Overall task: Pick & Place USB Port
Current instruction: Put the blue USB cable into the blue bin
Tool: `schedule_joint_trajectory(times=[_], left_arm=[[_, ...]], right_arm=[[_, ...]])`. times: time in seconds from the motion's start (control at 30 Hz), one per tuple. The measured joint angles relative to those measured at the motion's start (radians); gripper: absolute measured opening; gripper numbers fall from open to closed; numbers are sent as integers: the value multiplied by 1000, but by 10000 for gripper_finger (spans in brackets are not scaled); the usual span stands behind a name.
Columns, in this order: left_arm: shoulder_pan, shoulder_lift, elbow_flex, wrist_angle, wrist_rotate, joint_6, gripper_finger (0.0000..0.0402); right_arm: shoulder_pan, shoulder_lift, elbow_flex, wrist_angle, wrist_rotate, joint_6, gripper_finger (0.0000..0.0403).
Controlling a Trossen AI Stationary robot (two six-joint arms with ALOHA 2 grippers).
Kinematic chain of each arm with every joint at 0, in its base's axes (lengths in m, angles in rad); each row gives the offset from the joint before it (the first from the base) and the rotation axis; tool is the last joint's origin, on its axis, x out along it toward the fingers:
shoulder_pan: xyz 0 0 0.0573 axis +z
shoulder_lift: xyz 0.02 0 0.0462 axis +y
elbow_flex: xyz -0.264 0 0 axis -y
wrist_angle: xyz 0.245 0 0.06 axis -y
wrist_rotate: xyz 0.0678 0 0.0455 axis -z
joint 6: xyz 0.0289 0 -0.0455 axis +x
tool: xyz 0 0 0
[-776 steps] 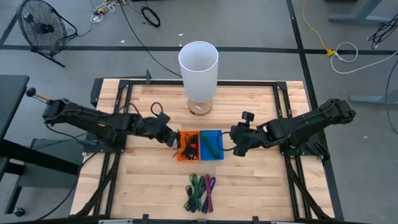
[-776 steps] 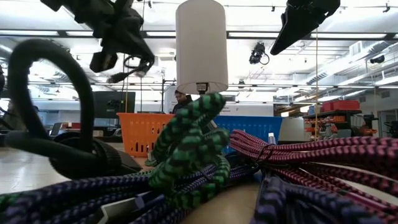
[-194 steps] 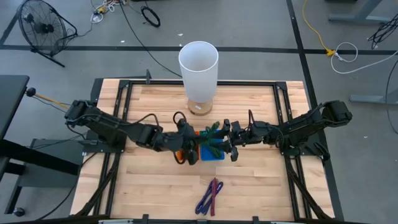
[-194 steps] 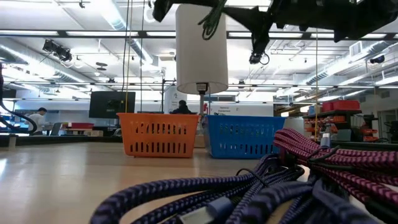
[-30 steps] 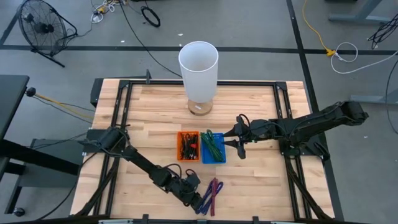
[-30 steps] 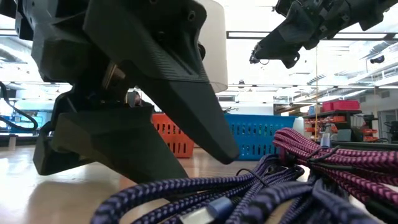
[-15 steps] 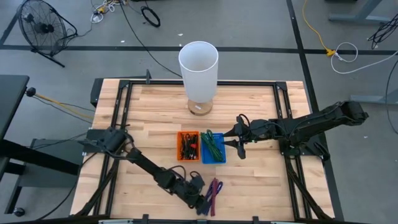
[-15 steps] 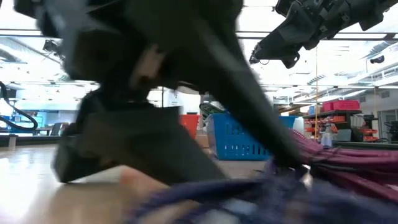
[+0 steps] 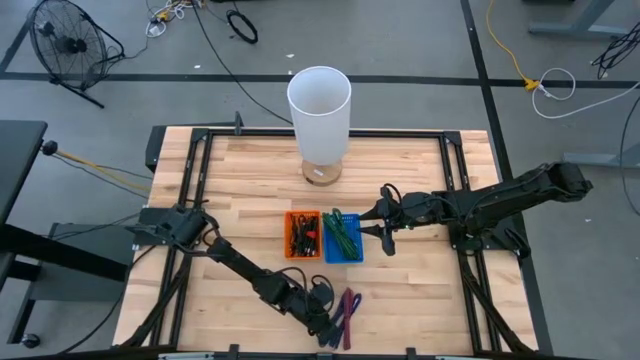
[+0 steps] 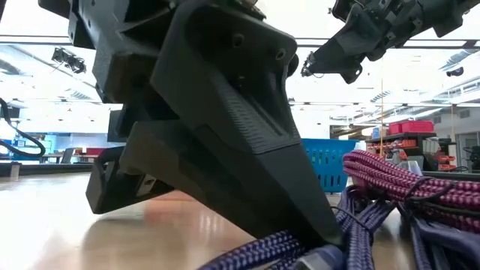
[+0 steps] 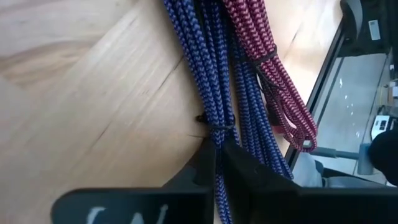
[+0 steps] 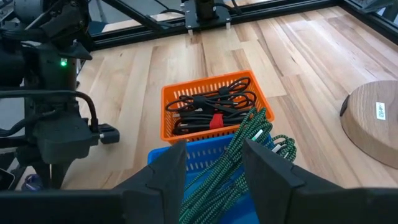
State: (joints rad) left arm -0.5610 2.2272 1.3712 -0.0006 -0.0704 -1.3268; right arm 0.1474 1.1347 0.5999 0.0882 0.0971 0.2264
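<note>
Two braided USB cable bundles lie side by side on the wood near the table's near edge: a blue-purple one (image 11: pixel 208 74) (image 9: pixel 335 322) and a magenta one (image 11: pixel 267 68) (image 9: pixel 349 306). My left gripper (image 9: pixel 329 335) (image 11: pixel 217 171) slants down onto the blue-purple bundle and is shut on it. An orange basket (image 9: pixel 302 232) of black cables and a blue basket (image 9: pixel 341 236) of green cables stand mid-table. My right gripper (image 9: pixel 385 236) (image 12: pixel 214 177) hovers open just right of the blue basket, with nothing between its fingers. My left gripper pinches the blue-purple bundle between its two fingers, just short of the black tie (image 11: pixel 214 123) round its strands. The fingers (image 11: pixel 249 177) slant down from the table's far left and point roughly along the bundle. The bundle lies on the table.
A tall white cylinder (image 9: pixel 319 100) on a round wooden base stands at the far middle. Black frame rails (image 9: pixel 200 150) run along the table's sides. The magenta bundle touches the blue-purple one. Bare wood lies left and right of the baskets.
My left gripper has gone down and toward the near edge onto the blue-purple bundle, and has shut on it. Both bundles have been nudged a little.
</note>
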Motion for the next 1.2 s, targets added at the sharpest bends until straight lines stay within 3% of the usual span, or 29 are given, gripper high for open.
schedule_joint_trajectory(times=[0.3,0.5,0.67,0.93,1.2], left_arm=[[-4,-30,-2,-18,-8,34,5],[-12,-113,-9,-180,-72,77,4],[-16,-206,-11,-391,-153,79,4],[-15,-339,-8,-414,-275,193,4],[14,-471,-5,-425,-479,424,4]], right_arm=[[0,0,0,0,0,0,158],[0,0,0,-1,0,0,158],[0,0,0,0,0,5,158],[0,0,0,0,0,9,158],[0,0,0,38,56,35,158]])
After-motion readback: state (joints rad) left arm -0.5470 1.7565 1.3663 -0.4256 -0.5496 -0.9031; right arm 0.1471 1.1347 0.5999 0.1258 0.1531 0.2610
